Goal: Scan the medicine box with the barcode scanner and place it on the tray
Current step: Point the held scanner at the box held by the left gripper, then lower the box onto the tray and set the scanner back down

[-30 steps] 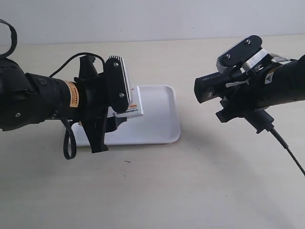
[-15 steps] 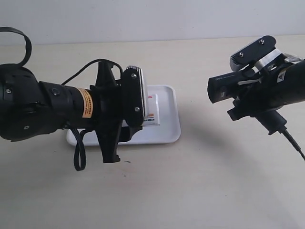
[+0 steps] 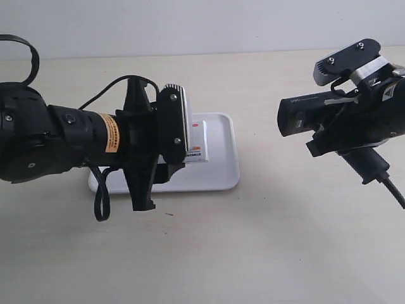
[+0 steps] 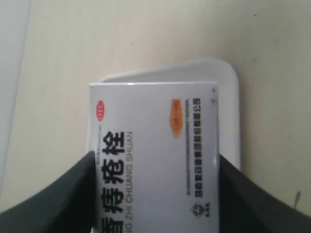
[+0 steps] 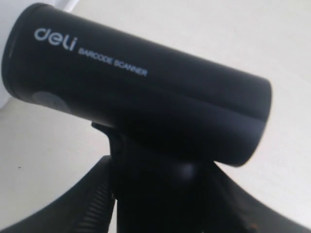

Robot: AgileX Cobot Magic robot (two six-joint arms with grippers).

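Observation:
My left gripper [image 4: 155, 194] is shut on the medicine box [image 4: 153, 150], a white carton with black Chinese lettering and small red and orange marks; both fingers press its long sides. In the exterior view the box [image 3: 197, 142] hangs over the white tray [image 3: 218, 158], held by the arm at that view's left. My right gripper [image 5: 160, 194] is shut on the handle of the black barcode scanner [image 5: 131, 82]. The scanner [image 3: 310, 114] sits at the exterior view's right, its head turned toward the box, with a wide gap between them. The tray's rim [image 4: 228, 77] shows beyond the carton.
The scanner's black cable [image 3: 392, 190] trails off to the exterior view's right edge. A black cable loop [image 3: 101, 196] hangs under the arm at that view's left, beside the tray. The tan tabletop [image 3: 253, 253] lies beneath everything.
The arm with the box swung rightward over the tray, then eased back slightly and up. The scanner moved to the right and rose a little, its head still facing the box.

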